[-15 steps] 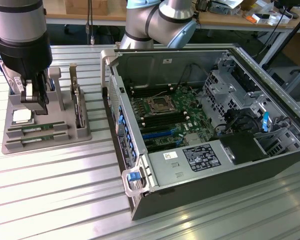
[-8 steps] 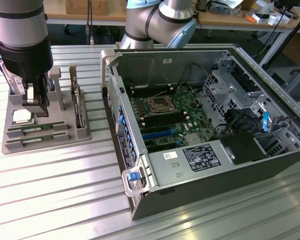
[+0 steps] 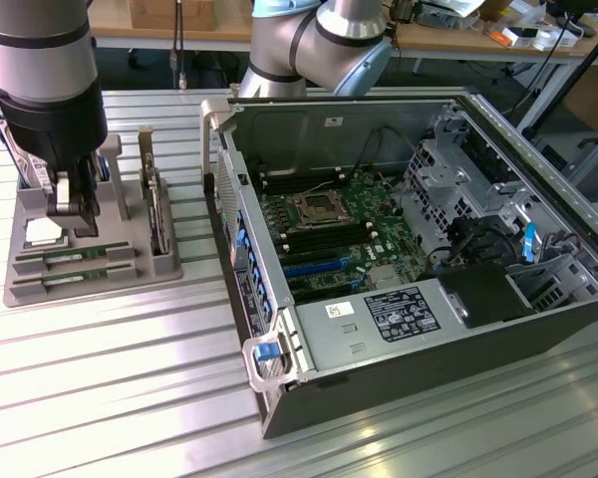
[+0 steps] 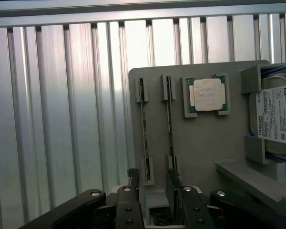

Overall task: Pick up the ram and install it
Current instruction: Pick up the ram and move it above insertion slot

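The ram (image 4: 145, 138) stands on edge in a slot of the grey tray (image 4: 205, 152), beside a second stick (image 4: 170, 119) and the CPU (image 4: 209, 94). We see the gripper (image 4: 152, 174) over its end, jaws part open, gripping nothing. The open case (image 3: 429, 378) stands near the tray.

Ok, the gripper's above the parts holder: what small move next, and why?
Probably a short straight descent: the open gripper hangs above the grey holder, fingers apart over the end of one ram stick, not touching it. I'd watch the second ram stick, which lies close to one finger.
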Motion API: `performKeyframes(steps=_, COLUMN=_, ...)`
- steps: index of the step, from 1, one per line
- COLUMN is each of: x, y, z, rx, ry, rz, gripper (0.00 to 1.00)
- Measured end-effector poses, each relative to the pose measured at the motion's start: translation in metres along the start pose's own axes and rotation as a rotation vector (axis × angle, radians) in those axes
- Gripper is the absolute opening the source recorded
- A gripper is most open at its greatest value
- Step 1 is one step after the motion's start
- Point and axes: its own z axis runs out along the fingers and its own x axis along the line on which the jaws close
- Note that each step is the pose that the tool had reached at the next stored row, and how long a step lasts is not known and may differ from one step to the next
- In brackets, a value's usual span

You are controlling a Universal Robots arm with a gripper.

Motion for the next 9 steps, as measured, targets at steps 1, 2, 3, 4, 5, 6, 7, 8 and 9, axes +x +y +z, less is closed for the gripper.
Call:
performKeyframes(steps=1, x=0.0, y=0.0, z=0.0006, rx=0.0, ry=0.0, rz=0.0, gripper=0.36)
performKeyframes(steps=2, x=0.0, y=0.0, z=0.001, rx=0.0, ry=0.0, rz=0.0, gripper=0.36)
performKeyframes(steps=3, x=0.0001, y=-0.0001, z=0.0019, rx=0.0, ry=0.0, rz=0.0, gripper=0.36)
performKeyframes(steps=4, x=0.0001, y=-0.0001, z=0.0026, rx=0.0, ry=0.0, rz=0.0, gripper=0.36)
performKeyframes(steps=5, x=0.0001, y=-0.0002, z=0.0036, rx=0.0, ry=0.0, rz=0.0, gripper=0.36)
performKeyframes(steps=6, x=0.0001, y=-0.0002, z=0.0046, rx=0.0, ry=0.0, rz=0.0, gripper=0.36)
performKeyframes(steps=7, x=0.0002, y=-0.0003, z=0.006, rx=0.0, ry=0.0, rz=0.0, gripper=0.36)
performKeyframes(steps=8, x=0.0002, y=-0.0003, z=0.0076, rx=0.0, ry=0.0, rz=0.0, gripper=0.36)
performKeyframes(steps=9, x=0.0002, y=-0.0004, z=0.0091, rx=0.0, ry=0.0, rz=0.0, gripper=0.36)
